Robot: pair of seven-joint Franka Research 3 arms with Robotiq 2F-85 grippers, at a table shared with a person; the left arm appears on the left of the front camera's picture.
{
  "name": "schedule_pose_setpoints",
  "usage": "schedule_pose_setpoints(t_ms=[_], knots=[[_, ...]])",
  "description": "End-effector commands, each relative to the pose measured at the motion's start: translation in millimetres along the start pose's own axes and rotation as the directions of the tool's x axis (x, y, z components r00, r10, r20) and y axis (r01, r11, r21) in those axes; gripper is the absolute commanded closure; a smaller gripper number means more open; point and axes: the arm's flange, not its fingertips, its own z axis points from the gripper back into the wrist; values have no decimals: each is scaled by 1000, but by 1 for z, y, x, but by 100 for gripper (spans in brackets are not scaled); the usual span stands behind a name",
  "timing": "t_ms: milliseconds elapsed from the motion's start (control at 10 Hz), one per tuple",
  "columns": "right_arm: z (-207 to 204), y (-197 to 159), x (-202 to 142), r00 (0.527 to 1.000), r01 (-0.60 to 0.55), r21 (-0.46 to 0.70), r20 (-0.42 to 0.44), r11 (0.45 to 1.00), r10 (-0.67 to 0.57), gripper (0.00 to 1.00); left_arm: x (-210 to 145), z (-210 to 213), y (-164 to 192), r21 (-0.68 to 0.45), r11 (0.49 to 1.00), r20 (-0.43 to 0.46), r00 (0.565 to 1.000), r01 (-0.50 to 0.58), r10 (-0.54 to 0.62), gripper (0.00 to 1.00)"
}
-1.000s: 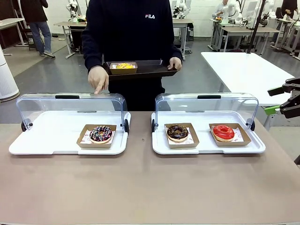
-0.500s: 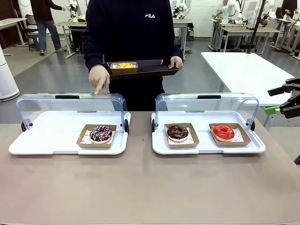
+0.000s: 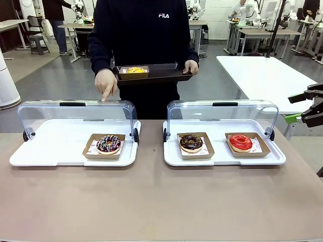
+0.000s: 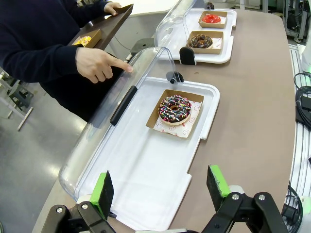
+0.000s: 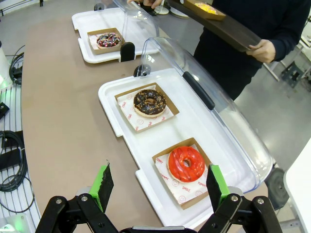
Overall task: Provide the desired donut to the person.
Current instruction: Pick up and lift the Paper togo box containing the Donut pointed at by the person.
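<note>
The person (image 3: 139,35) stands at the far side, one hand holding a dark tray (image 3: 161,74) with a yellow donut (image 3: 133,70) in a box. Their other hand (image 3: 105,83) points a finger down at the left case's lid (image 3: 75,113). Under that lid a chocolate donut with coloured sprinkles (image 3: 108,144) (image 4: 175,108) sits in a brown paper tray. My left gripper (image 4: 160,189) hovers open above the near end of that white case, nothing between its fingers. My right gripper (image 5: 158,187) is open above the right case, near the red donut (image 5: 186,163).
The right case (image 3: 174,156) holds a chocolate donut (image 3: 191,142) and the red donut (image 3: 240,142), each in a paper tray. Both clear lids stand tipped back toward the person. Part of my right arm (image 3: 310,108) shows at the right edge. Bare brown tabletop (image 3: 151,201) lies in front.
The person's pointing hand and the dark tray have shifted only slightly. Neither arm has moved.
</note>
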Motion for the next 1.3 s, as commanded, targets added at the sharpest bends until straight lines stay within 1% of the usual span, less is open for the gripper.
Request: schedule_pose_setpoints(t_ms=[0,1200], knots=[[-4,-2,-1,999,-7,4,37,1000,7,0,0,1,1,7,1000,3,1000,1,-1,0],[-4,-2,-1,999,-7,4,37,1000,7,0,0,1,1,7,1000,3,1000,1,-1,0]])
